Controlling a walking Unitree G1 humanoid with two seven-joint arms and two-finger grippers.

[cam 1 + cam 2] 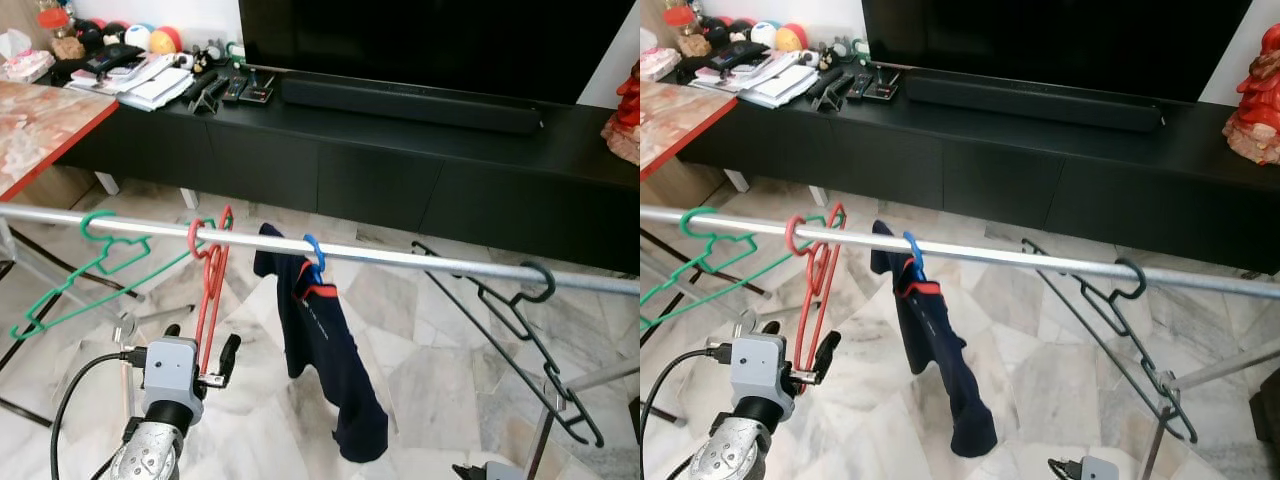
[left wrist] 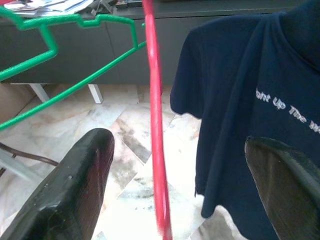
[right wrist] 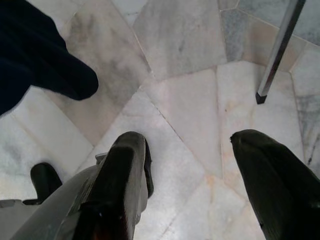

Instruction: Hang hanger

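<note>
Left eye view shows the left gripper [image 1: 203, 351] spread wide around the red hanger [image 1: 209, 300] hooked on the rail [image 1: 400, 257], right gripper [image 3: 192, 175] hanging open.

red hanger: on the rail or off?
On. The red hanger has its hook over the rail; the open left tool straddles its lower end.

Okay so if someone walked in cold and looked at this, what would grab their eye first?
Probably the silver clothes rail running across the view, with a navy T-shirt on a blue hanger near its middle. Just left of it, a red hanger is hooked on the rail, and the left gripper sits open around its lower part. A green hanger hangs further left, a black hanger to the right.
</note>
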